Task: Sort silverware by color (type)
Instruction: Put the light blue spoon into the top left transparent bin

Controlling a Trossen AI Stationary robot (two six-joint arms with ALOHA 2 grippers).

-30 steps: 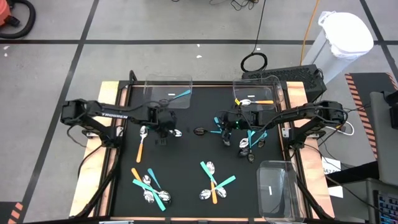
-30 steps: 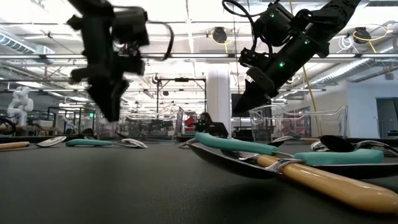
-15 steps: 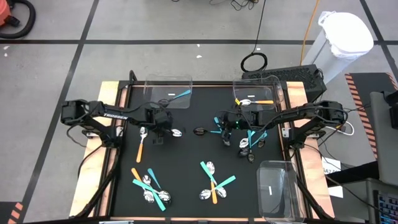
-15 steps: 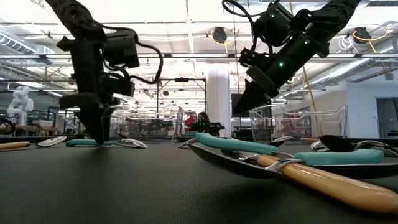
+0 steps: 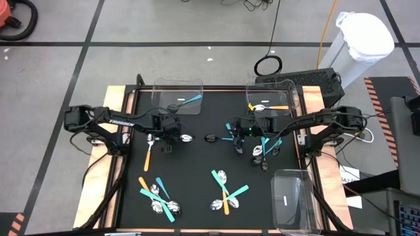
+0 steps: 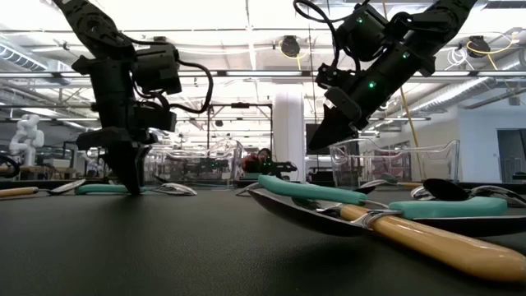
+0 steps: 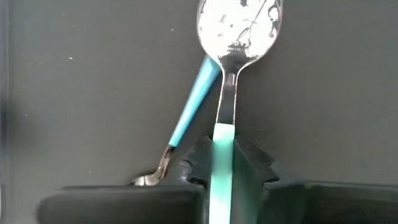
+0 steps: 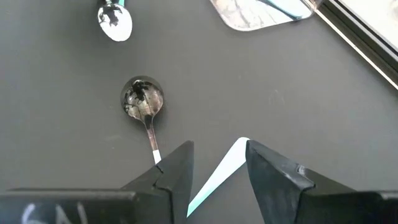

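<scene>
My left gripper (image 5: 168,136) is down at the table, shut on a teal-handled spoon (image 7: 222,155) whose silver head (image 5: 187,139) points toward the table's right. A second teal handle (image 7: 189,109) lies slanted beside it. My right gripper (image 5: 237,134) hovers open above the table's middle, raised clear in the low view (image 6: 325,136). A teal handle (image 8: 217,174) lies on the mat below its gap, and a dark-headed spoon (image 8: 143,99) lies close by. The far-left clear bin (image 5: 177,98) holds one teal spoon (image 5: 191,101). The far-right bin (image 5: 272,98) holds an orange one (image 5: 275,107). My left gripper pinches the teal spoon's handle (image 7: 222,146) between its two fingers, coming from above and pointing down, fingers across the handle. The spoon lies flat on the mat, its head (image 7: 239,28) out ahead of the fingers.
An orange spoon (image 5: 149,154) lies left of my left gripper. Piles of teal and orange spoons sit near-left (image 5: 157,195), near-middle (image 5: 226,193) and right of middle (image 5: 266,147). A third clear bin (image 5: 293,200) stands at the near right. Wooden rails edge the black mat.
My left gripper has come down from well above the mat to the teal spoon's handle, shifting slightly toward the table's left. The spoon has stayed where it lay.
</scene>
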